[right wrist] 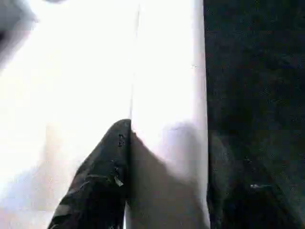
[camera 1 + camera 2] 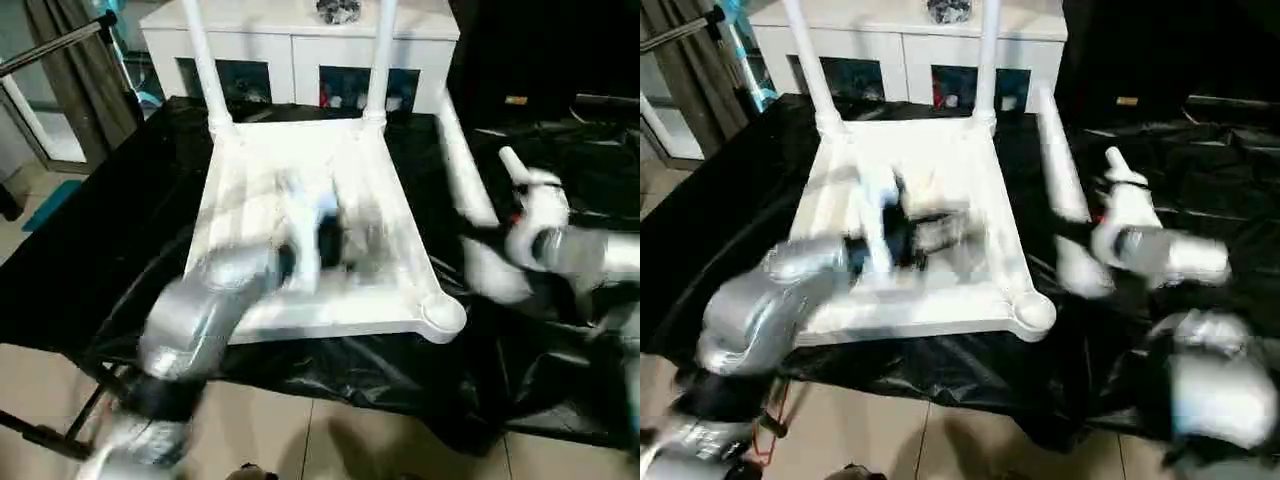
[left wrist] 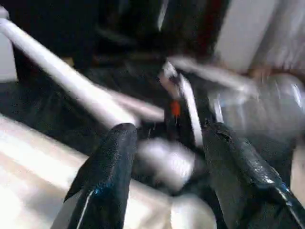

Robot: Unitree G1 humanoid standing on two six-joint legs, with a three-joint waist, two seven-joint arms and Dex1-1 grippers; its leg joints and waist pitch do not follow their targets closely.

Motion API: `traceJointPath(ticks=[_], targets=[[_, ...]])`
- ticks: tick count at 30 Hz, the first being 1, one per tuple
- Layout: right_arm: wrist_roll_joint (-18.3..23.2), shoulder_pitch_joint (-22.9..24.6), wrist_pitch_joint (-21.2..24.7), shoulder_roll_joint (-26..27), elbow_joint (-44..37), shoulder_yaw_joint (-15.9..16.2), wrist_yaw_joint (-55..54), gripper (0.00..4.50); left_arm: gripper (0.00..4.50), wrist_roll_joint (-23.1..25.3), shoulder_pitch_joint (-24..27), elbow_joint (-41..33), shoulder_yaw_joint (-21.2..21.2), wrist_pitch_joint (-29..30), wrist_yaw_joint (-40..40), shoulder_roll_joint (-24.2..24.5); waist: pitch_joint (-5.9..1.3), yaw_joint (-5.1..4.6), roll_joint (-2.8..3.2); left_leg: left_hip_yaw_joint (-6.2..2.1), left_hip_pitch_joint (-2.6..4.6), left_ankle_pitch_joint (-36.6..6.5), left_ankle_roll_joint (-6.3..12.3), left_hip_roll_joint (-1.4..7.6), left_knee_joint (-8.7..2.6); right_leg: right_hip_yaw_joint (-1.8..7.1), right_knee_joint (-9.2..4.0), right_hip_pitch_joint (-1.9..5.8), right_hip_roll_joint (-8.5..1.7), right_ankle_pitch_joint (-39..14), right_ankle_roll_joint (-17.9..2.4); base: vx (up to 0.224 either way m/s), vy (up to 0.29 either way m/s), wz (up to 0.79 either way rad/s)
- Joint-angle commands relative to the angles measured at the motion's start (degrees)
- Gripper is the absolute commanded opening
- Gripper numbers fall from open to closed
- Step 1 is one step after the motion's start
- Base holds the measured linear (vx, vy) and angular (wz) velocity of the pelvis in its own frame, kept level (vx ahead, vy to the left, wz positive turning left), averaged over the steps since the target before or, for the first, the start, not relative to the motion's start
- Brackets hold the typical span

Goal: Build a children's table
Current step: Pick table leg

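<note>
Floor: tiled floor (image 2: 300, 440) along the bottom edge of the head views, nearest the camera.
Left arm: silver forearm (image 2: 195, 310) rises from lower left, blurred, over the near part of the tabletop.
Left gripper: (image 3: 167, 157) in its wrist view, two black fingers (image 3: 107, 171) stand apart with clear space between them; nothing held.
Right arm: silver forearm (image 2: 1170, 255) enters from the right edge at mid-height, blurred.
Right gripper: (image 1: 157, 157) in its wrist view, one black finger (image 1: 102, 176) lies against a white leg (image 1: 167, 95); the other shows only dimly against the dark sheet, but the fingers are closed on the leg.
Tabletop: white tabletop (image 2: 310, 200) lies underside up at frame centre on the black sheet (image 2: 110, 240); open round socket (image 2: 443, 313) at its near right corner.
Loose leg: held by the right gripper above the sheet just right of the tabletop (image 2: 462, 160), running from upper centre towards the right arm.
Fitted legs: two legs stand upright in the far corners, left (image 2: 203, 60) and right (image 2: 381, 60).
Cabinet: white cabinet (image 2: 290, 30) at top centre, behind the table.
Writing: no brand or label readable in any view.
View difference: left wrist view shows the loose leg (image 3: 71, 83) as a diagonal tube and an orange spot (image 3: 175, 109) near the blurred other arm.
</note>
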Motion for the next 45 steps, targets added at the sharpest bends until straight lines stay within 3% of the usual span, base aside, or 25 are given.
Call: traceJointPath(ticks=[1,2,5,8,9,11,17,23,24,26,28,34,38,39,42,43,44,45], targets=[[4.41,1.27,0.95,0.68,-7.32,-1.9,2.68,1.85,2.58,-1.85,-0.72,1.87,2.07,1.24,2.33,-1.02,-4.72,0.74,-1.82,-0.31,0.57,-8.01,4.92,0.99,-3.21,1.05,-3.92,3.13,-1.66,-6.95,-15.15,0.0,0.0,0.0],[7.27,3.93,1.83,2.11,-12.16,-1.74,5.48,1.85,2.58,-2.73,-2.05,3.6,3.37,1.57,3.92,-2.59,-4.6,0.92,-1.75,-0.16,0.67,-8.15,5.03,0.89,-3.19,1.09,-4.1,3.02,-1.51,-7.2,-15.03,0.0,0.0,0.0],[10.57,8.82,4.08,3.98,-20.5,0.69,9.32,1.85,2.58,-4.13,-4.92,7.34,5.66,1.77,6.47,-4.76,-4.55,1.7,-1.69,-0.25,0.84,-8.42,5.57,1.02,-3.37,1.22,-4.35,3.02,-1.5,-7.53,-13.9,0.0,0.0,0.0],[15.43,13.39,7.01,5.71,-30.54,2.81,11.97,1.85,2.58,-6.97,-7.65,11.03,9.29,2.9,7.96,-7.23,-4.59,2.2,-1.65,-0.46,1.05,-8.89,4.36,1.16,-3.56,1.29,-4.44,2.89,-1.78,-9.15,-13.6,0.0,0.0,0.0],[16.17,13.94,7.45,6.06,-31.85,2.85,12.11,1.85,2.58,-6.65,-7.86,11.38,9.2,3.07,7.93,-7.23,-4.52,2.15,-1.7,-0.51,0.87,-8.92,4.36,1.1,-3.67,1.24,-4.5,2.99,-1.74,-9.29,-13.44,0.0,0.0,0.0],[18.4,15.71,8.89,7.22,-35.76,3.09,12.28,1.85,2.58,-5.93,-8.28,12.23,8.71,3.75,7.59,-7.25,-4.4,2.17,-1.08,-0.69,0.93,-10.17,3.48,1.09,-3.91,1.21,-4.87,2.82,-1.74,-11.14,-12.24,0.0,0.0,0.0],[21.84,19.05,11.55,8.05,-42.2,3.67,13.01,1.84,2.58,-8.86,-9.17,13.64,9.46,6.28,7.83,-8.9,-4.34,2.27,-0.91,-0.89,0.81,-11.27,1.52,0.98,-4.14,1.21,-5.04,2.92,-1.89,-12.69,-11.34,0.0,0.0,0.0],[24.11,20.29,13.13,7.48,-45.34,3.3,12.62,1.84,2.58,-9.11,-9.9,15.75,11.88,6.32,10.71,-10.14,-4.33,2.2,-1.2,-0.87,0.74,-10.45,1.49,0.96,-4.2,1.25,-5.27,3.03,-1.95,-12.32,-10.49,0.0,0.0,0.0],[24.35,20.29,13.18,7.46,-45.44,3.23,12.57,1.84,2.58,-9.72,-9.95,15.76,12.37,6.27,10.88,-10.24,-4.42,2.16,-1.66,-0.85,0.61,-9.71,1.73,0.92,-4.16,1.17,-5.16,3.16,-2.0,-11.64,-10.71,0.0,0.0,0.0],[24.44,20.39,13.2,7.51,-45.57,3.3,12.36,1.84,2.58,-10.98,-9.91,15.51,13.09,6.56,10.76,-10.21,-4.51,2.1,-1.44,-0.87,0.55,-8.46,2.19,0.9,-4.1,1.13,-5.0,3.18,-1.99,-10.34,-11.07,0.0,0.0,0.0],[24.58,20.54,13.3,7.51,-45.78,3.38,12.11,1.84,2.22,-11.3,-9.9,15.43,13.35,6.73,10.88,-10.19,-4.54,1.96,-1.61,-0.81,0.48,-7.44,2.85,0.88,-4.04,1.13,-4.91,3.23,-1.95,-8.95,-11.6,0.0,0.0,0.0],[25.79,20.01,14.03,7.96,-47.48,2.87,10.53,1.84,2.22,-7.47,-9.27,15.94,12.65,6.4,13.77,-8.65,-4.49,1.82,-1.41,-0.74,0.63,-6.59,3.48,0.98,-4.04,1.13,-4.92,3.18,-1.92,-8.01,-12.09,0.0,0.0,0.0],[25.96,19.92,13.84,7.54,-47.09,2.42,10.47,1.84,2.57,-9.73,-8.57,15.07,14.7,7.88,15.91,-9.37,-4.44,1.85,-1.39,-0.75,0.68,-7.57,2.77,1.05,-4.11,1.15,-4.97,3.17,-1.99,-9.22,-11.82,0.0,0.0,0.0],[26.1,19.97,13.91,7.49,-47.2,2.44,10.57,1.84,2.6,-10.14,-8.52,14.85,14.98,8.17,16.26,-9.36,-4.46,1.89,-2.01,-0.71,0.58,-7.33,2.87,1.0,-4.1,1.13,-4.99,3.31,-1.97,-8.83,-11.84,0.0,0.0,0.0],[26.13,19.97,13.88,7.47,-47.31,2.46,10.61,1.84,2.76,-10.1,-8.31,13.96,14.81,8.74,16.45,-8.65,-4.44,2.06,-1.26,-0.81,0.58,-7.15,2.94,1.0,-4.06,1.13,-4.89,3.21,-2.04,-8.97,-11.78,0.0,0.0,0.0],[25.96,19.85,13.73,7.51,-47.14,2.31,10.36,1.84,2.9,-10.15,-8.26,13.57,14.9,8.91,16.44,-8.33,-4.41,2.01,-1.31,-0.78,0.56,-7.31,2.88,0.94,-4.07,1.12,-5.0,3.18,-1.97,-9.22,-11.54,0.0,0.0,0.0],[25.72,19.66,13.37,7.61,-46.97,2.01,9.66,1.84,2.98,-10.54,-8.19,12.76,15.31,9.32,16.35,-7.88,-4.44,2.09,-0.65,-0.89,0.6,-7.38,2.65,0.96,-4.1,1.11,-4.92,3.16,-1.99,-9.25,-11.52,0.0,0.0,0.0],[25.62,19.36,12.94,7.72,-46.71,1.4,8.78,1.84,3.02,-11.51,-8.16,11.61,16.18,10.01,16.13,-7.36,-4.44,1.92,-1.05,-0.83,0.6,-7.58,2.46,0.92,-4.12,1.08,-5.04,3.16,-1.88,-8.92,-11.48,0.0,0.0,0.0]])
